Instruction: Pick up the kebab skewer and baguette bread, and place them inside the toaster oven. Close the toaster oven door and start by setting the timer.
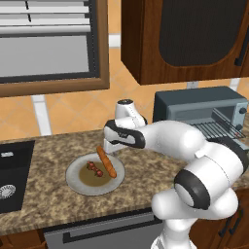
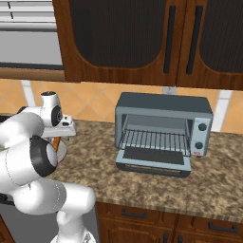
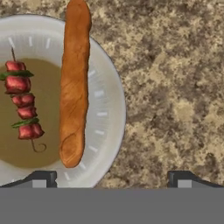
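Jaws wide above smooth rod-like baguette bread (image 3: 75, 83).

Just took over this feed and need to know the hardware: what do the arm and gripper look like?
The arm is made of glossy white rounded segments with dark bands at the joints, stacked like fat cylinders and spheres. No cables are visible. The gripper shows two small dark fingertips with lighter grey pads.
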